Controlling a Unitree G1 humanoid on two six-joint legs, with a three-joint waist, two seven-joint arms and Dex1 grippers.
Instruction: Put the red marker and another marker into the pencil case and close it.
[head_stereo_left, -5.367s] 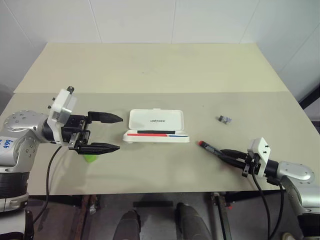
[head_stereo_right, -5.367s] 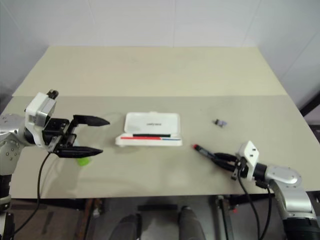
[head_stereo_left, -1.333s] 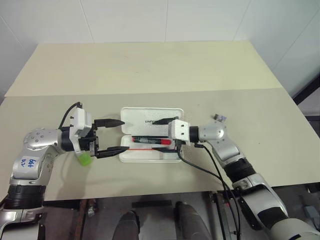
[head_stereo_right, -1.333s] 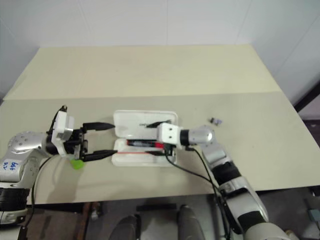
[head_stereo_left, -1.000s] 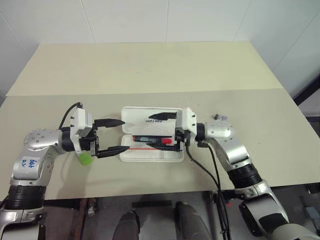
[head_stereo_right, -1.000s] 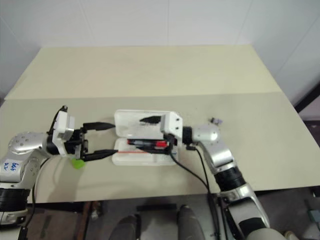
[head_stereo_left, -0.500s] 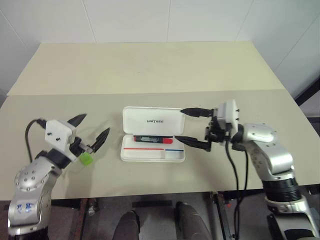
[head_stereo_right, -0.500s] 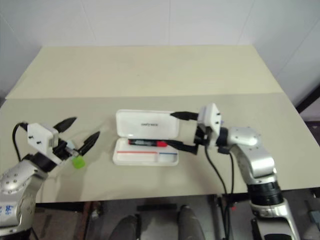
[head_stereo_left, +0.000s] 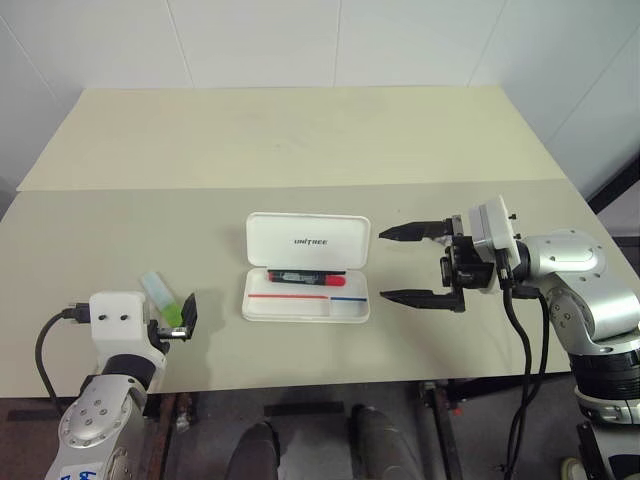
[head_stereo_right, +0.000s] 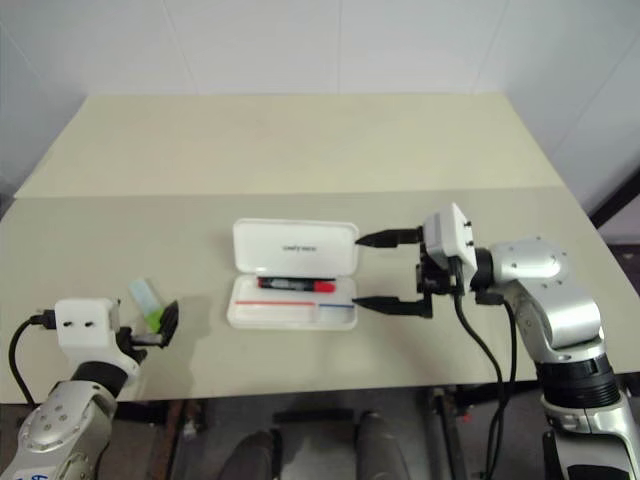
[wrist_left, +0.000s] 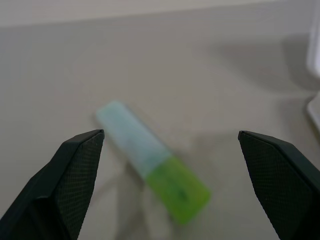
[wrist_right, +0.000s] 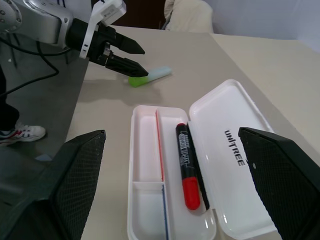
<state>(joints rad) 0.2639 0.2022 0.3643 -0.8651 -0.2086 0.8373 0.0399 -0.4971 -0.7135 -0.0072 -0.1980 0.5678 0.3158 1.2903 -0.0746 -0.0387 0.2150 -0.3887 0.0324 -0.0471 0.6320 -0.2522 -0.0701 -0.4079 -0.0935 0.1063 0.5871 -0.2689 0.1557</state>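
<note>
The tabletop (head_stereo_left: 300, 140) carries the case (head_stereo_left: 306, 267), open near its front edge with the lid laid back flat. The right pincer (head_stereo_left: 412, 265) hangs just to the right of the case, fingers wide apart and pointing at it, holding nothing. The left pincer (wrist_left: 165, 165) sits at the front left corner, also spread wide and empty; the green marker (head_stereo_left: 166, 301) lies on the tabletop right ahead of its fingertips, between them in the wrist view, well apart from the case. The red marker (head_stereo_left: 305, 278) lies inside the case, along the hinge side of the tray.
</note>
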